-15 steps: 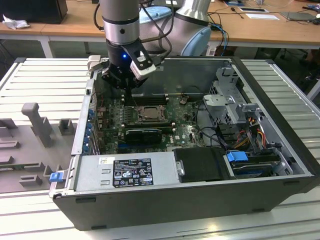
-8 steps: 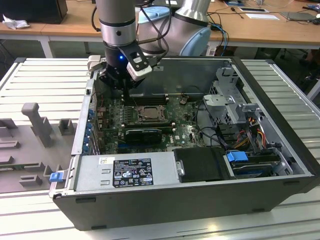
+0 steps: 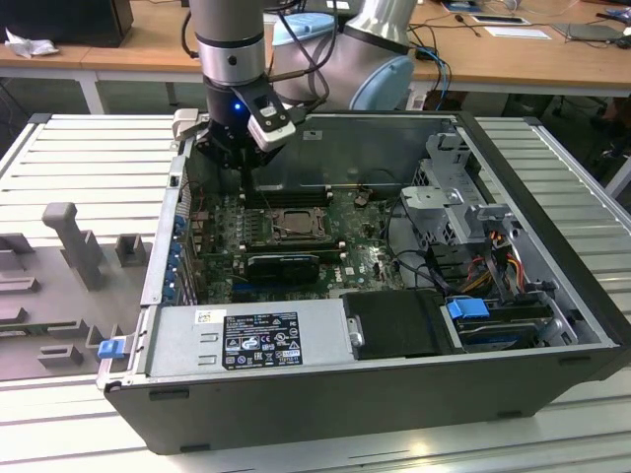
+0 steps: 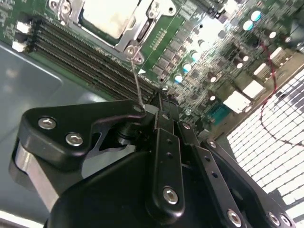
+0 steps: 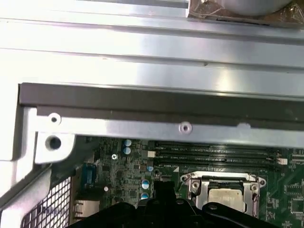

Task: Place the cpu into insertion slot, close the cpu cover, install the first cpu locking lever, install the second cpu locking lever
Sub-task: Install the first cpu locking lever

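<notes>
Open dark-grey metal computer case [image 3: 552,374]; green motherboard [image 3: 360,261] inside. Black tool [image 4: 151,108] hangs by the socket corner. Dull silver square-frame cpu cover [image 5: 223,179] lies down over the pale silvery square cpu [image 4: 109,16]. Tool clenched on the thin steel wire locking lever [image 4: 137,78], which stands upright. Judgement: follow the lever's hinge arc, avoid side pull, and keep the grip near the wire tip.

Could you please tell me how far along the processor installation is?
Done: the chip lies seated on the board, with the metal frame looking down around it. In hand: the gripper is at a thin lever rod standing off the board. Left: latching that lever.
</notes>
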`<action>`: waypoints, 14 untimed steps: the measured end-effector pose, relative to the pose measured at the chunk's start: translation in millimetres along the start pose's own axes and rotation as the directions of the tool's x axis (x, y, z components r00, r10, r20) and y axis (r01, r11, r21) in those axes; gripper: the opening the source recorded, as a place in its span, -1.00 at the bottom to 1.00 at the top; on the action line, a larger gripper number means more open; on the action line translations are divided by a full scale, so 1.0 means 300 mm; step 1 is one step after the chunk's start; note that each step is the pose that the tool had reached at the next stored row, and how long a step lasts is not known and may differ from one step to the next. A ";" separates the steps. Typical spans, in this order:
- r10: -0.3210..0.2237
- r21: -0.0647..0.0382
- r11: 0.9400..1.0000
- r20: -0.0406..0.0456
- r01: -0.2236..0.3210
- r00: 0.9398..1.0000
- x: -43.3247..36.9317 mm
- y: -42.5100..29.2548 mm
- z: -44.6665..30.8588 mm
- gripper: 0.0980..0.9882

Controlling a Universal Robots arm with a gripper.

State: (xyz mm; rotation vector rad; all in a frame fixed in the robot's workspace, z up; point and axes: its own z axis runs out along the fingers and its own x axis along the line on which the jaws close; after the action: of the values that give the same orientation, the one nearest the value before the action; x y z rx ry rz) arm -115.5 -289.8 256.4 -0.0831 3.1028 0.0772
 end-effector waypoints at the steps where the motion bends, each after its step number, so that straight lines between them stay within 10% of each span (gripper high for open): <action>1: 0.000 0.000 1.000 0.000 0.000 1.000 -0.003 0.001 0.000 -0.98; 14: 0.000 0.000 1.000 -0.001 0.000 1.000 -0.100 -0.004 0.007 -0.98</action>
State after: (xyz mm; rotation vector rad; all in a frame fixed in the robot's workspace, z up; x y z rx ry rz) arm -85.3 -289.3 255.6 -0.0832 3.1034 0.0773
